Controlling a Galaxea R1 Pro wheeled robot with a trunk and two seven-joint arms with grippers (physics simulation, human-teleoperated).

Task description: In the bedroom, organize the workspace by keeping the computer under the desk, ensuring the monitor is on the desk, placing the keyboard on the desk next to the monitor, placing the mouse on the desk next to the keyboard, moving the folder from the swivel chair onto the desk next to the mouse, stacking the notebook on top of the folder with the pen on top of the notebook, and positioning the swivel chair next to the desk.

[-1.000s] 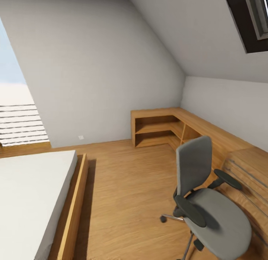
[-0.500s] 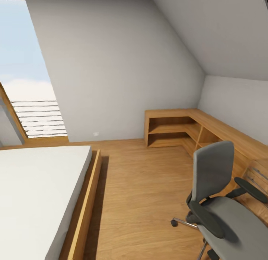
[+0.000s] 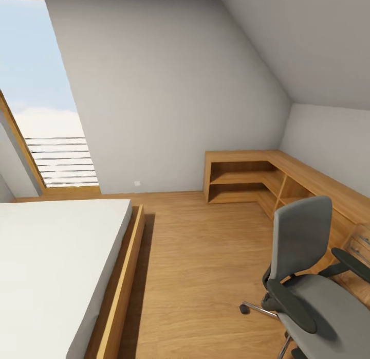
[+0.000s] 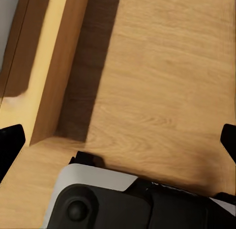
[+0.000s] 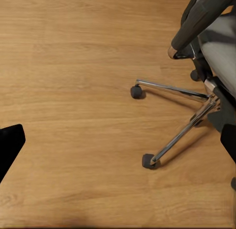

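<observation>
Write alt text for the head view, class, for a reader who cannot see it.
A grey swivel chair stands on a wooden floor at lower right, its seat bare. Behind it, a light-wood shelving unit runs along the wall; a white bed sits left, below a slanted window.

Swivel chair point(image 3: 308, 276) right of bed point(image 3: 51, 266)

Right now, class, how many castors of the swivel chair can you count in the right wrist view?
3 clearly: one castor on the farther chrome leg, another on the nearer leg, a third behind them. The seat of the swivel chair may hide others.
</observation>
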